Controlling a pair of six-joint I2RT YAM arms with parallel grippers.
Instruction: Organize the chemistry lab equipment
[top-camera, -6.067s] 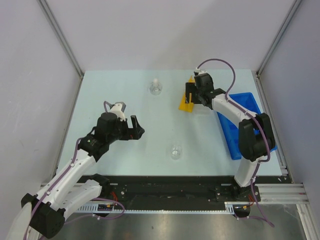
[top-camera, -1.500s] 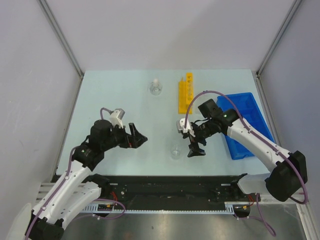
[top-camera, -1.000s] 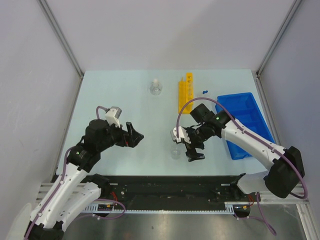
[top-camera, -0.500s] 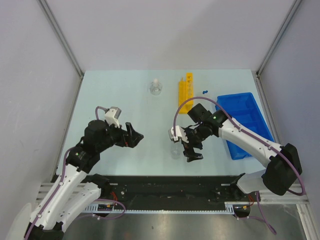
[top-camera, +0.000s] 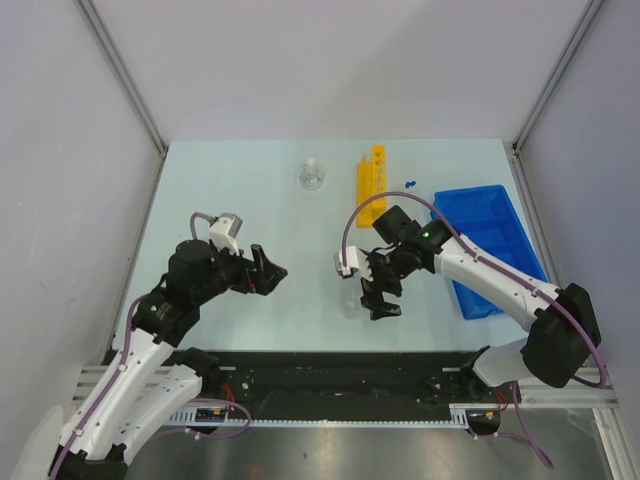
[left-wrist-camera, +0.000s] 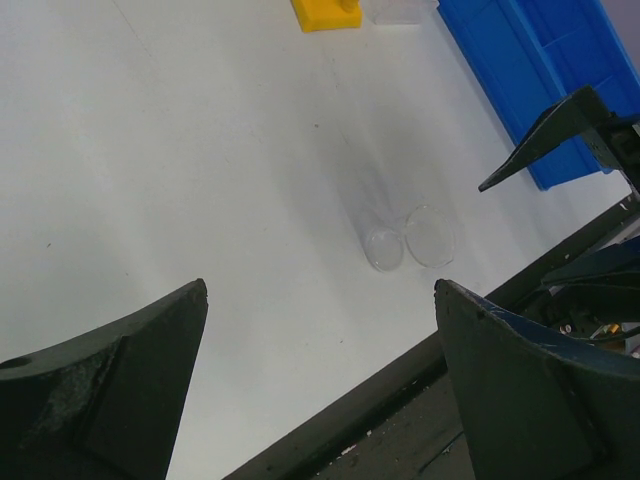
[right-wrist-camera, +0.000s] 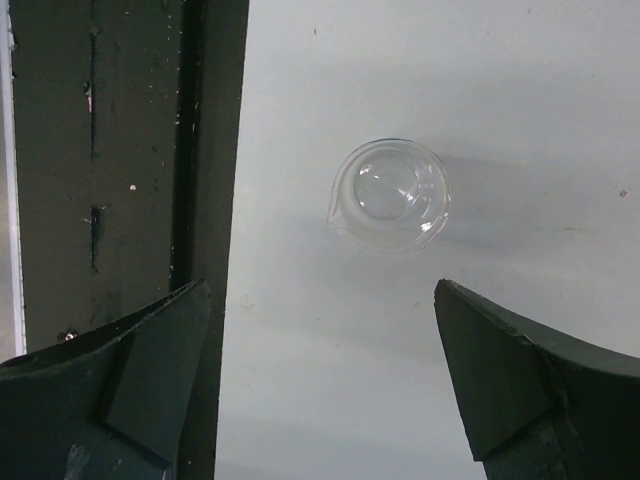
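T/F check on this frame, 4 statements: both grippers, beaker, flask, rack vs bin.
1. In the top view the yellow rack lies left of the blue bin. True.
2. The right gripper is open above the small beaker. True.
3. The small beaker sits in the blue bin. False: it stands on the table, near the front edge.
4. The left gripper holds the flask. False: it is open and holds nothing; the flask stands at the table's far side.

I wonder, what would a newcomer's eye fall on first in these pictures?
The right gripper, jaws wide open, points at the small clear beaker near the table's front edge. The bright blue bin at the right edge and the yellow tube rack at the back stand out in colour.
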